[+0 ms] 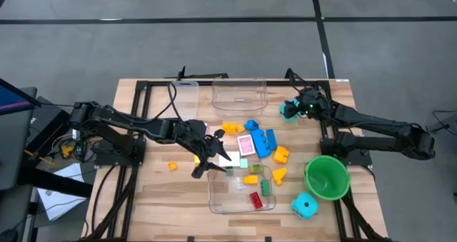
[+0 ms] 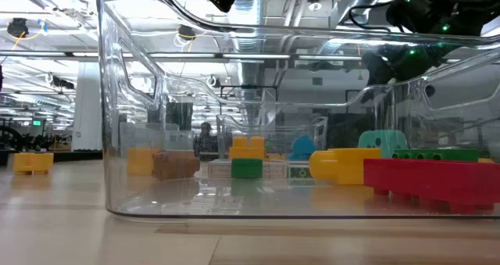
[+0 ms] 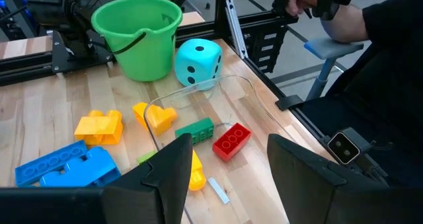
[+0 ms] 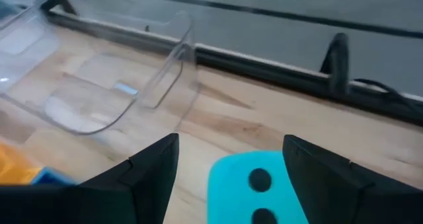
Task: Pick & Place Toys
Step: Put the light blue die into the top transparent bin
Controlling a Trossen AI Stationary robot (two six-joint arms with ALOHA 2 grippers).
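Toys lie mid-table: blue bricks (image 1: 264, 142), a pink card (image 1: 245, 143) and yellow and orange bricks (image 1: 280, 154). A red brick (image 3: 231, 139) and a green brick (image 3: 195, 130) lie in the near clear tub (image 1: 239, 199). One cyan die (image 1: 305, 206) rests on the table by the green bowl (image 1: 327, 176). My left gripper (image 1: 214, 155) hangs open above the near tub's left rim, with nothing between its fingers. At the far right my right gripper (image 1: 294, 110) is part open above a second cyan die (image 4: 258, 187). My right gripper has the cyan die beyond its two fingers, its dotted face (image 4: 259, 181) turned toward the wrist. The fingers slant down toward the table's far left. The fingers do not touch the die. The die rests on the table.
A second clear tub (image 1: 239, 96) stands at the far edge, just left of my right gripper. A small orange brick (image 1: 172, 165) lies alone at the left. A person (image 3: 390, 85) sits beyond the table's near side.
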